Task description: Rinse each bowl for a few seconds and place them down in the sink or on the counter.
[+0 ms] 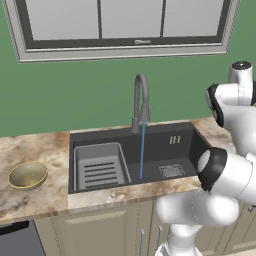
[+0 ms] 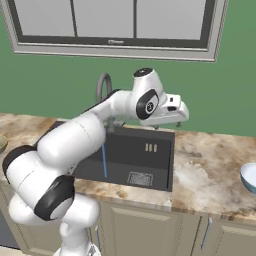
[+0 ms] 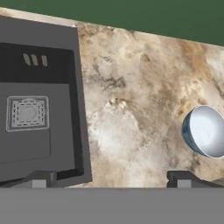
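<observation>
tool (image 3: 109, 179) released, above counter (image 3: 140, 100) at frame centre; blue bowl (image 3: 204, 131) at right edge; sink (image 3: 39, 109) left.

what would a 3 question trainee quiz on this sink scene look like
1. True or false: water runs from the faucet into the sink.
2. Which bowl sits left of the sink? A) olive bowl B) blue bowl
3. Fill in: the end effector is ____ above the counter.

Key:
1. True; a blue stream falls into the basin.
2. A; the olive bowl is left, the blue bowl right.
3. Open, holding nothing.
</observation>
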